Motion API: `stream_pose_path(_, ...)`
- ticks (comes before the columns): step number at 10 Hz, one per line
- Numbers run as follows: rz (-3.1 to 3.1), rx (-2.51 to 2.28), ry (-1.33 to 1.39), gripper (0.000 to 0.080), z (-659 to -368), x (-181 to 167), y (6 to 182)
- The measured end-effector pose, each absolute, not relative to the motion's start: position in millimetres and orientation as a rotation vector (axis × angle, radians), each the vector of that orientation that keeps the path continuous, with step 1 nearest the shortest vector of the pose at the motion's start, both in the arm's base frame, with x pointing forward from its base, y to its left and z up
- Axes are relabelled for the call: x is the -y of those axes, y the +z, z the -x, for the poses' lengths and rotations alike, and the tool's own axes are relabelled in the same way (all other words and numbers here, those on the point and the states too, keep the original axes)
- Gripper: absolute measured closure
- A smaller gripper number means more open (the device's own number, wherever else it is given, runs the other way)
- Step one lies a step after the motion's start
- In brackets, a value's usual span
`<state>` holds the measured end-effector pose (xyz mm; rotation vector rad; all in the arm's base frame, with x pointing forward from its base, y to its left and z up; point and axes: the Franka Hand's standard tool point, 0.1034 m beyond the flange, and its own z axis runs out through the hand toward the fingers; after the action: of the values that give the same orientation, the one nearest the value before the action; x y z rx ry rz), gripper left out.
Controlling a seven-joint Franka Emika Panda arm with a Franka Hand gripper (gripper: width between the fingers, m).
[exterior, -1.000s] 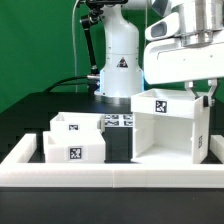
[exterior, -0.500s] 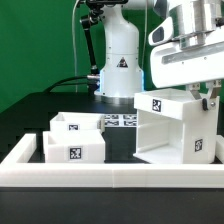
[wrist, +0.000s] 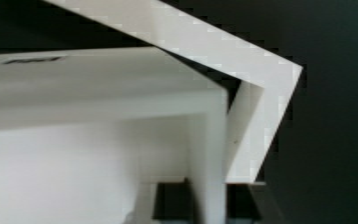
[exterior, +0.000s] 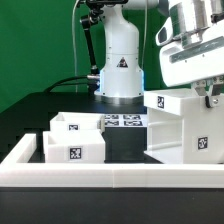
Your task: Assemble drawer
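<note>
The big white box (exterior: 182, 128) has shifted toward the exterior view's right since a moment ago, with the gripper (exterior: 209, 96) clamped on its upper wall. Nearest, a smooth white rail (exterior: 110, 176) edges the black table (exterior: 30, 118). Behind it sit two small open drawers (exterior: 72, 146) bearing square black-and-white tags. Farther back lie the marker board (exterior: 120, 120) and the arm's base (exterior: 120, 70) with a triangular sticker. The wrist view alone shows the box's thin panel edges close.

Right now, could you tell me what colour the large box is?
The large box is white with black-patterned tags, best seen in the exterior view.
</note>
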<state>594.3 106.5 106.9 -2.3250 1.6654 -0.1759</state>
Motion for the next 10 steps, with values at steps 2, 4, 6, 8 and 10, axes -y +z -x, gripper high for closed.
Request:
stream_pose_path(2,2.149,-1.849,-0.116,0.0742,-612,-105,104.8)
stream_pose_path(4,1.978,-1.997,-0.082,0.0742,-626,-107,102.5)
stream_pose_path(6,1.965,-2.013,-0.071,0.0742,-634,-107,100.1)
stream_pose_path(8,1.967,-2.013,-0.079,0.0741,-646,-107,100.9)
stream_pose_path(10,1.972,-2.002,-0.086,0.0656,-647,-107,102.7)
